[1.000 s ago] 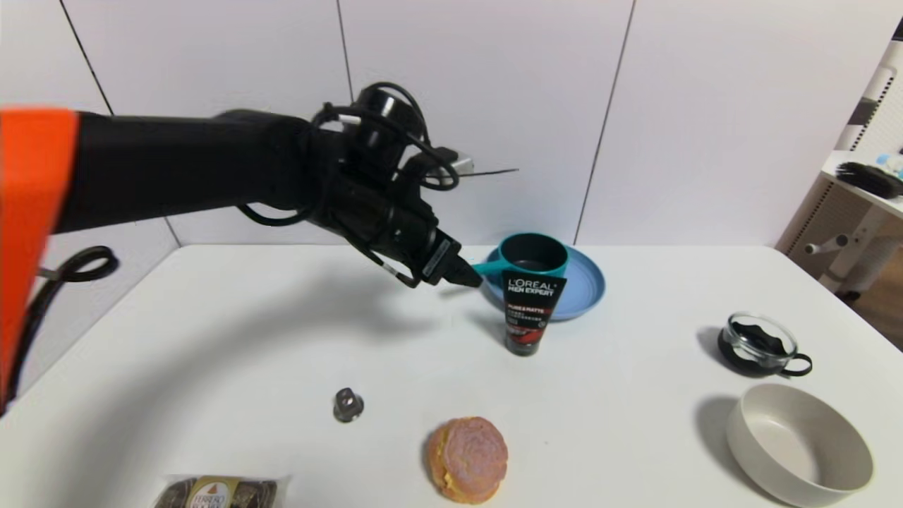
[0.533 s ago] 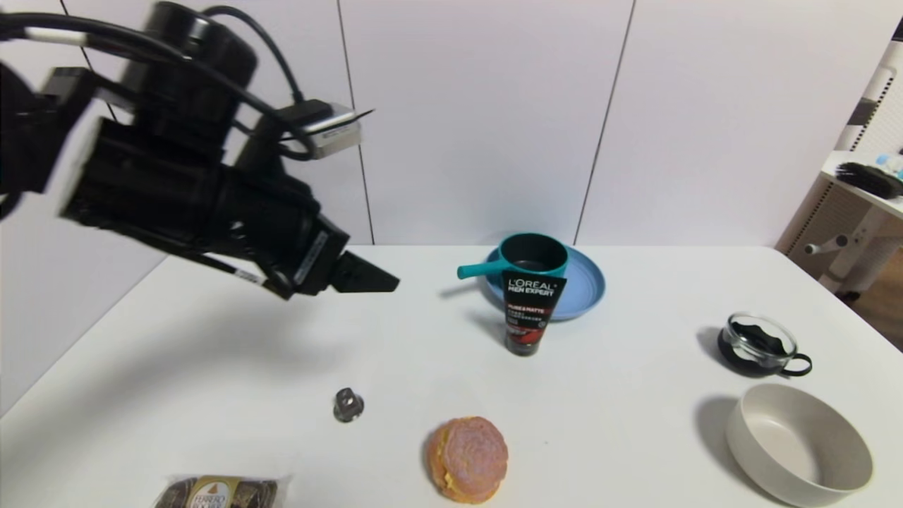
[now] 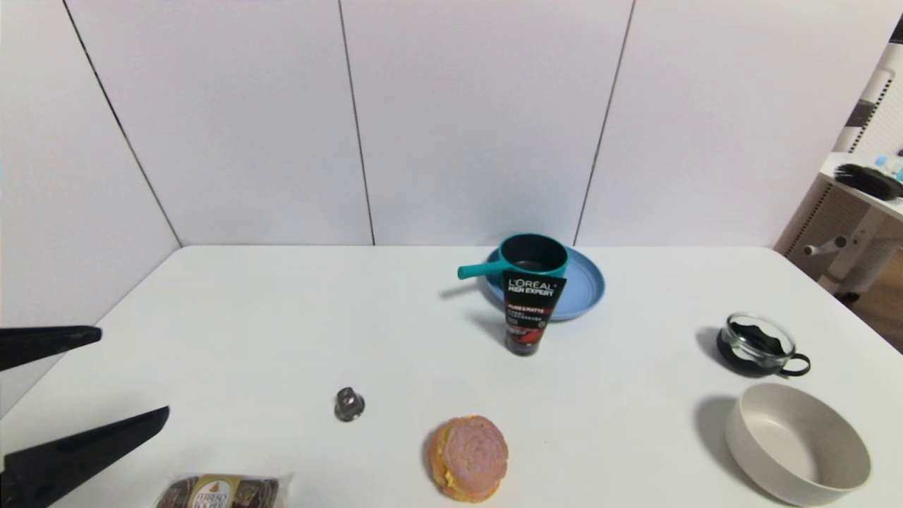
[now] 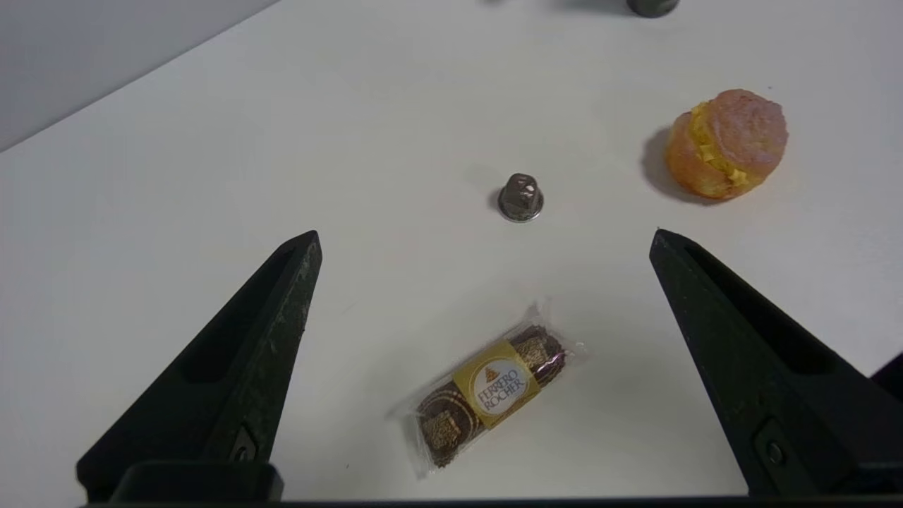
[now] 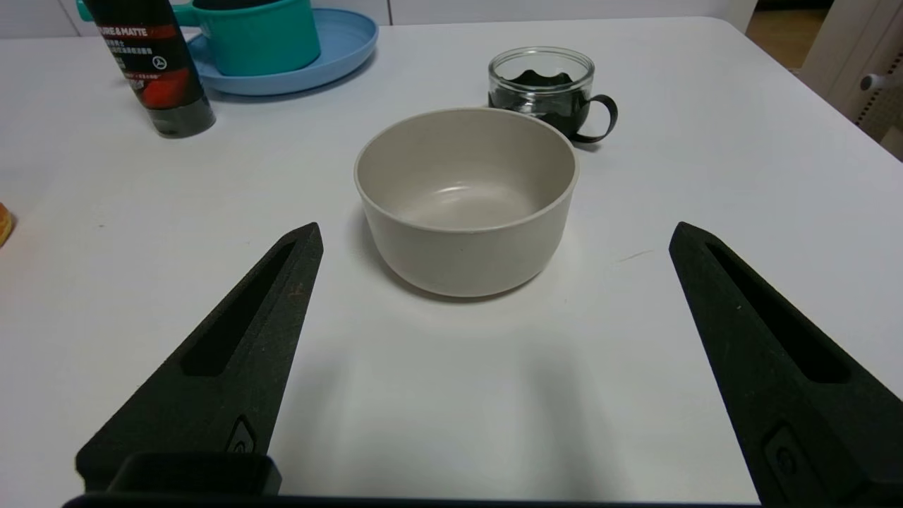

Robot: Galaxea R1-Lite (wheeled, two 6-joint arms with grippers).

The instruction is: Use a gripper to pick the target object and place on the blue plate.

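Pulled back from the far-side plate to the near left edge of the table, the left gripper (image 3: 85, 381) now shows only its two black fingertips in the head view, jaws spread wide and empty.

Its release looks finished: the teal saucepan (image 3: 530, 257) sits upright on the blue plate (image 3: 582, 286) at the far middle of the table, handle pointing left over the rim, so the placing appears done and the arm seems to be clearing away. A black L'Oreal tube (image 3: 529, 314) stands just in front of the plate. Nearer lie a small metal capsule (image 3: 348, 404), a pink bun (image 3: 469, 458) and a Ferrero Rocher pack (image 4: 487, 391). On the right, the right gripper (image 5: 494, 367) is parked near the beige bowl (image 5: 465, 197), jaws apart, with the glass cup (image 5: 547, 92) beyond.
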